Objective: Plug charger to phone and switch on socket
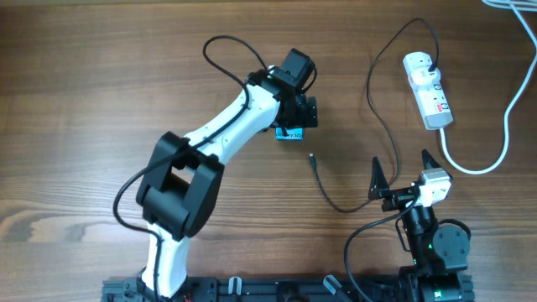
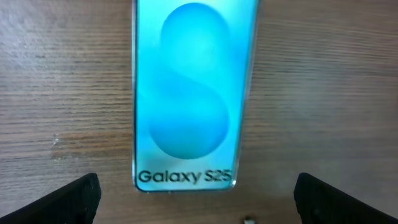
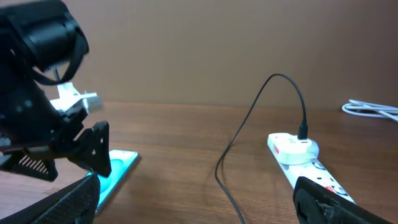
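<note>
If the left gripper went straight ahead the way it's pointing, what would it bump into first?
Most likely the phone. The left gripper is open and points down at it, with the phone's Galaxy S25 end lined up between its fingers. How much gap is left above the phone is hard to tell.

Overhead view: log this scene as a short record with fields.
phone: flat, screen up and lit
left gripper: open, empty, over the phone's labelled end
socket: far right side; switch state unclear
charger: connector tip lies loose, apart from phone; other end plugged into socket
right gripper: open, empty, beside the charger's cable
</note>
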{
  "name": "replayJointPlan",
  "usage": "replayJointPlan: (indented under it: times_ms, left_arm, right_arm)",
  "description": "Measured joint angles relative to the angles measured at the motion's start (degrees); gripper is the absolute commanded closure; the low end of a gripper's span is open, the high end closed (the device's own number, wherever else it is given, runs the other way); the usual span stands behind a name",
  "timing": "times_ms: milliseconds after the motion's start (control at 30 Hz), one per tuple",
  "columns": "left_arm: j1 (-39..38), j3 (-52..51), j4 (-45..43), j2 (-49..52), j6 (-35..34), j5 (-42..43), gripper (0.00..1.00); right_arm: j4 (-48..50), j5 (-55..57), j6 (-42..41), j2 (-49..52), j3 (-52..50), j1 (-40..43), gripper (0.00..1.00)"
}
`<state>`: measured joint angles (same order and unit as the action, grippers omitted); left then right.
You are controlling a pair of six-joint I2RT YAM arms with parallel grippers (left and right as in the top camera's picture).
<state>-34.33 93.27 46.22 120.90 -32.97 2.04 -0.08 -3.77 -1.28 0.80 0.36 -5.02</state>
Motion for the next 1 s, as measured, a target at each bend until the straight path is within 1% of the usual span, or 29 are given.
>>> replayJointPlan:
  times_ms: [100, 200, 333, 433, 500, 567, 733, 900, 1000]
  left_arm:
    - [1.16, 0.11, 2.12, 0.37, -0.72, 0.24, 0.0]
    - [3.37, 1.49, 6.78, 0.39, -0.83, 1.66, 0.01]
    - [6.29, 5.64, 12.81, 0.42, -0.55, 4.2, 0.0]
    - [6.97, 8.35, 14.08, 0.42, -0.13, 4.94, 0.0]
    - [6.54, 9.11, 13.35, 0.42, -0.09, 5.18, 0.01]
    - [5.66, 9.14, 10.47, 0.42, -0.04, 4.81, 0.0]
    - [3.41, 9.22, 4.31, 0.42, 0.52, 0.35, 0.0]
    - [3.21, 9.29, 0.15, 1.29, 3.15, -2.03, 0.0]
    - [3.21, 9.4, -2.97, 3.8, 4.0, -2.75, 0.0]
  right_arm:
    - [0.0, 0.0, 0.0, 0.0, 0.0, 0.0, 0.0]
    - [0.0, 0.0, 0.0, 0.0, 0.0, 0.0, 0.0]
    - [-0.02, 0.0, 0.0, 0.0, 0.0, 0.0, 0.0]
    - [-0.02, 0.0, 0.0, 0.0, 0.0, 0.0, 0.0]
    - [0.0, 0.0, 0.0, 0.0, 0.0, 0.0, 0.0]
    - [0.0, 0.0, 0.0, 0.0, 0.0, 0.0, 0.0]
    - [0.0, 0.0, 0.0, 0.0, 0.0, 0.0, 0.0]
    - [0.0, 0.0, 0.0, 0.0, 0.0, 0.0, 0.0]
    - [0.0, 0.0, 0.0, 0.0, 0.0, 0.0, 0.0]
